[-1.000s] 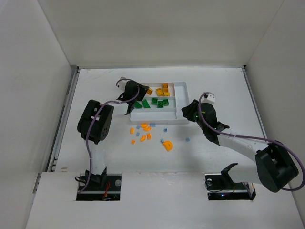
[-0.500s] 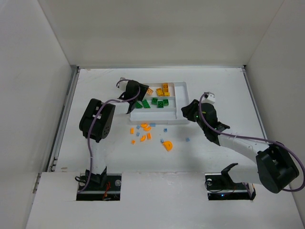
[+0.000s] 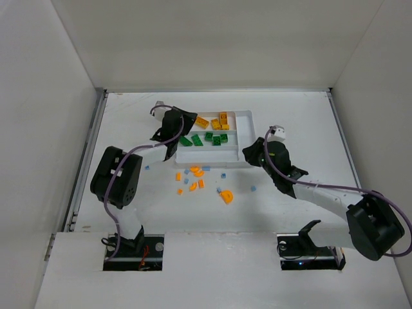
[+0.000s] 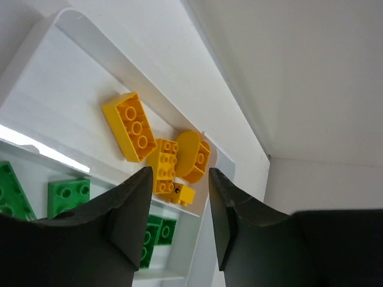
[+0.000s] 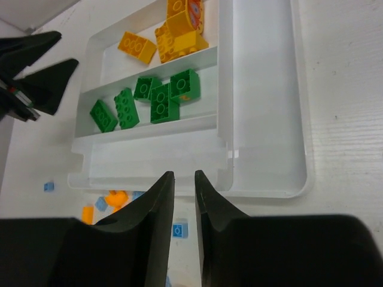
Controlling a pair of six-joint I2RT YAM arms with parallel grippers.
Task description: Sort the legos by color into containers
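Observation:
The white tray (image 3: 248, 122) holds yellow legos (image 3: 219, 120) in its far slot and green legos (image 3: 206, 138) in its middle slot. The near slot and the narrow right slot look empty. Orange legos (image 3: 196, 172) and small light blue legos (image 3: 253, 188) lie loose on the table in front of the tray. My left gripper (image 3: 180, 129) is open and empty at the tray's left end, facing the yellow legos (image 4: 130, 127). My right gripper (image 3: 248, 153) hovers at the tray's near right corner, jaws a little apart and empty, above a blue lego (image 5: 179, 230).
A larger orange half-round piece (image 3: 226, 196) lies in front of the loose pile. One blue piece (image 3: 147, 168) lies apart at the left. White walls close in the table on three sides. The left gripper (image 5: 36, 78) also shows in the right wrist view.
My left gripper has risen a little; its elbow swung left. My right gripper has shifted slightly left.

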